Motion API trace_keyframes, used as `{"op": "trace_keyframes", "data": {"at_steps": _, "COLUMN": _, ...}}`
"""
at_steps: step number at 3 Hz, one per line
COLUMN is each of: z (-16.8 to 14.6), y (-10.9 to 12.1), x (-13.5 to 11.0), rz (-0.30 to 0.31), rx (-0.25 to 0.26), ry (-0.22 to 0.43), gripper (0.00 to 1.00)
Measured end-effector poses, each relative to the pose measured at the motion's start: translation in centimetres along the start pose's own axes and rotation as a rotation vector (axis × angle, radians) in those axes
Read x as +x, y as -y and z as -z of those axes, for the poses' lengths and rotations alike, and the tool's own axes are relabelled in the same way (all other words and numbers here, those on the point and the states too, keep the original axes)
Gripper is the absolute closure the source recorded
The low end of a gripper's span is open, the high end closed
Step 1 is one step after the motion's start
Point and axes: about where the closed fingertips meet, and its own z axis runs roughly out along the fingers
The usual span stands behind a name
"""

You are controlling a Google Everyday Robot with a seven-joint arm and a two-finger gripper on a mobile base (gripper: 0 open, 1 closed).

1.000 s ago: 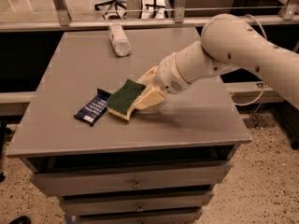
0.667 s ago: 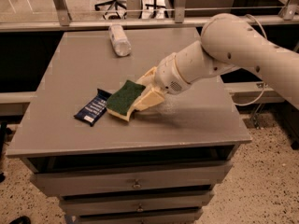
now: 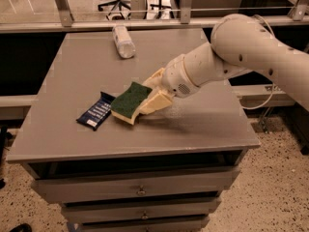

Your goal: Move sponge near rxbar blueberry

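The sponge (image 3: 129,100), dark green on top over pale yellow foam, is tilted on the grey table (image 3: 203,129), its left edge right beside the rxbar blueberry (image 3: 96,111), a dark blue wrapper with white lettering. My gripper (image 3: 145,99) comes in from the right on the white arm (image 3: 241,52). Its cream fingers (image 3: 155,102) are opening at the sponge's right side, one above and one below.
A clear plastic bottle (image 3: 123,41) lies at the back of the table. The table stands on a drawer cabinet (image 3: 140,192). A railing and office chair bases are behind. The table drops off on the right.
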Motion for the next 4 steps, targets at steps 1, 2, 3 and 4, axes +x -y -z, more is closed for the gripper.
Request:
{"op": "trace_keyframes", "data": {"at_steps": 1, "z": 0.6, "y": 0.4, "x": 0.0, "rz": -0.029, "rx": 0.005, "ry": 0.030, "gripper": 0.00}}
{"op": "trace_keyframes", "data": {"at_steps": 2, "z": 0.8, "y": 0.6, "x": -0.1, "rz": -0.048, "rx": 0.004, "ry": 0.052, "gripper": 0.00}}
{"op": "trace_keyframes", "data": {"at_steps": 3, "z": 2.8, "y": 2.1, "x": 0.8, "rz": -0.088, "rx": 0.055, "ry": 0.078, "gripper": 0.00}}
{"op": "trace_keyframes", "data": {"at_steps": 4, "z": 8.3, "y": 5.1, "x": 2.6, "rz": -0.141, "rx": 0.174, "ry": 0.141, "gripper": 0.00}}
